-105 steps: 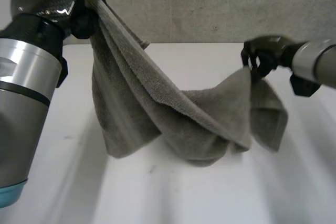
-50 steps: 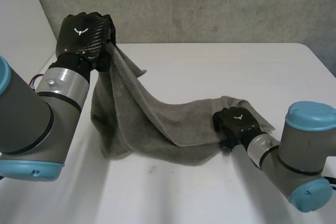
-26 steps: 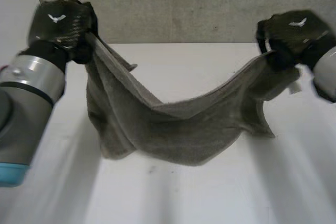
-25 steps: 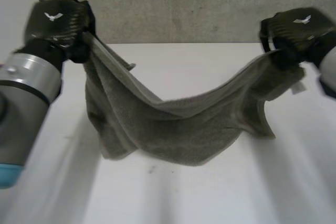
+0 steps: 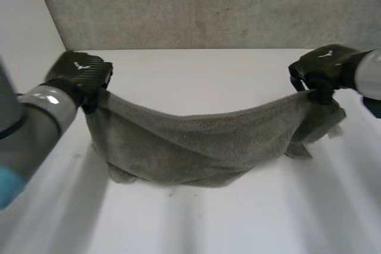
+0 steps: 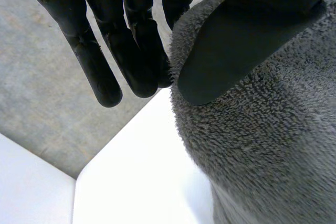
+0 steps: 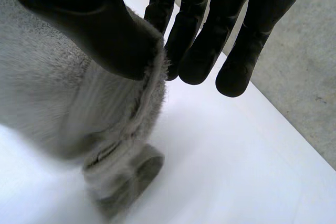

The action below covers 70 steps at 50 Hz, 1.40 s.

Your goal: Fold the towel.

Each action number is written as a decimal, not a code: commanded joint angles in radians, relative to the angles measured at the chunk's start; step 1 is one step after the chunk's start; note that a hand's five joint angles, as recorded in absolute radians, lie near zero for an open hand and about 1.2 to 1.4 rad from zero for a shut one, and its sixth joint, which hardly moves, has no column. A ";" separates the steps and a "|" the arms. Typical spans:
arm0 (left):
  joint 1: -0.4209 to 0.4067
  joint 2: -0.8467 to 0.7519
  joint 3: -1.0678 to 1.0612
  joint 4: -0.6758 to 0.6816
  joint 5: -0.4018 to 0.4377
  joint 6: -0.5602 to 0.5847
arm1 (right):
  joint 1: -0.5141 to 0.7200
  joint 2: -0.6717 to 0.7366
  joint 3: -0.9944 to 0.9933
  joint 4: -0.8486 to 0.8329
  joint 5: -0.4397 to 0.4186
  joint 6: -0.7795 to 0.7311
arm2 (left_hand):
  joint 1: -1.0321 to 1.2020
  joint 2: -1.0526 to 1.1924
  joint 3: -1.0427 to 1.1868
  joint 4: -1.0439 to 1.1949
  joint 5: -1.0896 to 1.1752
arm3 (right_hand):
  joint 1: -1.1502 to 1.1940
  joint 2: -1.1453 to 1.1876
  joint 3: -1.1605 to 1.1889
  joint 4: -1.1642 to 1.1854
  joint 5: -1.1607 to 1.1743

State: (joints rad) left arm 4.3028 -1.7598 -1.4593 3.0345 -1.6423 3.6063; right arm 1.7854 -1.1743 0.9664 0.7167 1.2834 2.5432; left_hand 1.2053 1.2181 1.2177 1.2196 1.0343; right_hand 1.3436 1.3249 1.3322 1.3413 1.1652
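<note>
A grey towel (image 5: 196, 141) hangs stretched between my two hands above the white table (image 5: 238, 218), its upper edge sagging in the middle and its lower part bunched on the table. My left hand (image 5: 80, 75) holds the towel's left corner; in the left wrist view the thumb (image 6: 236, 40) presses the towel (image 6: 262, 140) against the fingers (image 6: 131, 40). My right hand (image 5: 321, 69) holds the right corner; in the right wrist view its thumb (image 7: 89, 19) pinches the towel (image 7: 63, 108) against the fingers (image 7: 205, 30), and a loose flap hangs below.
A grey concrete wall (image 5: 226, 4) stands behind the table's far edge. Bare white table lies in front of the towel and to both sides.
The left hand has come down and the hands have moved apart, drawing the towel out flatter and wider. The right hand had earlier lifted its corner up off the table.
</note>
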 commanded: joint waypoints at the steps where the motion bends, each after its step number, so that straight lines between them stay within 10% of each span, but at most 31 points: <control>1: 0.000 -0.227 0.238 0.195 -0.001 -0.018 | 0.069 0.236 -0.273 -0.283 0.148 0.011 | 0.191 0.178 0.179 0.177 0.187 | 0.053 0.071 0.064 0.055 0.057; 14: 0.048 -0.202 0.478 0.710 -0.102 -0.254 | 0.071 0.167 -0.394 -0.861 0.197 0.175 | 0.191 0.178 0.179 0.177 0.187 | 0.053 0.071 0.064 0.055 0.057; 29: 0.061 -0.162 -0.023 0.592 -0.116 -0.256 | 0.078 0.133 0.035 -0.579 0.004 0.158 | 0.191 0.178 0.179 0.177 0.187 | 0.053 0.071 0.064 0.055 0.057; 44: 0.035 -0.244 -0.351 0.515 -0.111 -0.248 | 0.062 0.150 0.566 -0.683 0.011 0.011 | 0.191 0.178 0.179 0.177 0.187 | 0.053 0.071 0.064 0.055 0.057; 55: 0.020 -0.122 -0.435 0.428 -0.108 -0.250 | -0.020 -0.088 0.827 -0.830 -0.001 0.026 | 0.191 0.178 0.179 0.177 0.187 | 0.053 0.071 0.064 0.055 0.057; 60: 0.008 -0.079 -0.486 0.429 -0.108 -0.250 | -0.047 -0.111 0.911 -0.945 -0.015 0.026 | -0.476 -0.489 -0.489 -0.491 -0.480 | 0.053 0.071 0.064 0.055 0.057; 70: 0.005 -0.041 -0.471 0.428 -0.102 -0.250 | -0.057 -0.111 0.954 -0.996 -0.038 0.025 | -0.660 -0.673 -0.673 -0.674 -0.664 | 0.053 0.071 0.064 0.055 0.057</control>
State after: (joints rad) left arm 4.3032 -1.8297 -1.9459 3.4623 -1.7491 3.3563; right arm 1.7275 -1.2903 1.9128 -0.2709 1.2495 2.5681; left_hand 0.5253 0.5217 0.5228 0.5233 0.3439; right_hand 1.3436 1.3250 1.3332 1.3414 1.1785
